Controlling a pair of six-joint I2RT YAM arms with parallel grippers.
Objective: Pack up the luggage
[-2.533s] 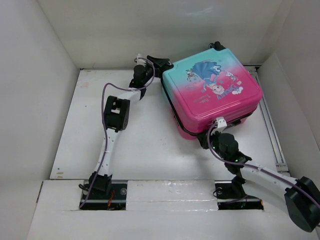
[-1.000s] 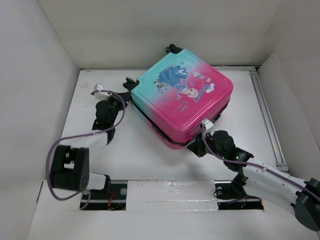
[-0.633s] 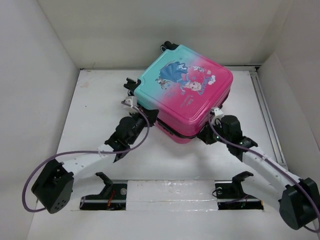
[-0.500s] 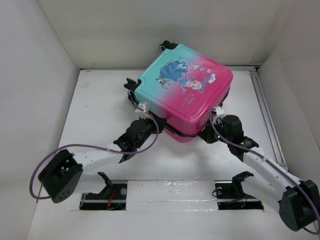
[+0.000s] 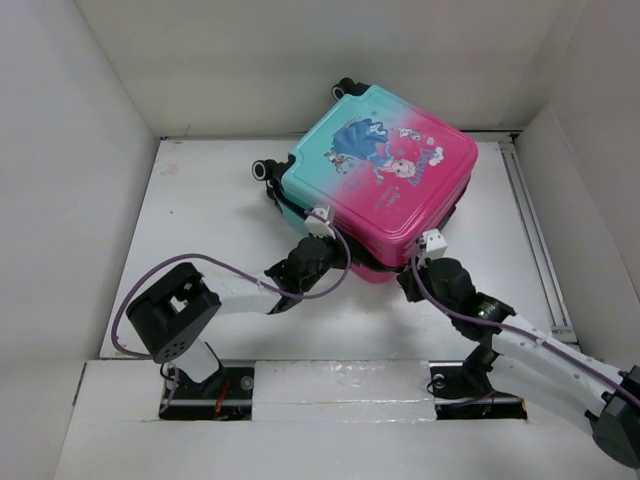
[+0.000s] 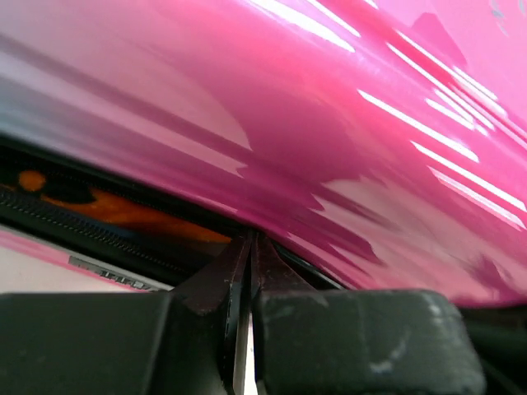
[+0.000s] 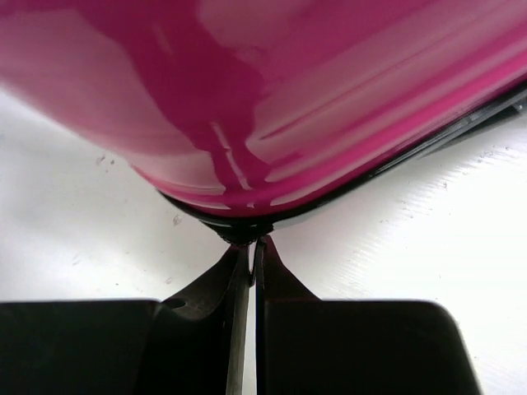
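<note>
The luggage (image 5: 385, 175) is laid flat on the worktop (image 5: 200, 220), printed shell up, lid down but not sealed: on its near left side the zip track (image 6: 74, 226) is seen apart, with an orange patch (image 6: 123, 206) showing in the gap. Both arms are brought to its near pink edge. The left fingers (image 6: 214, 280) are pressed together with only a hairline slit between them, tips set into the seam under the upper shell. The right fingers (image 7: 284, 280) are likewise closed, tips touching the black trim (image 7: 329, 197) at the near right corner, where a small dark nub is met. Whether a zip pull is pinched by either pair cannot be told.

The step in hand is judged to be closing: the zip is being dealt with, not loading. Next, the pull would need to be held firmly and drawn along the seam round the corner, with the case steadied so it is not dragged.
</note>
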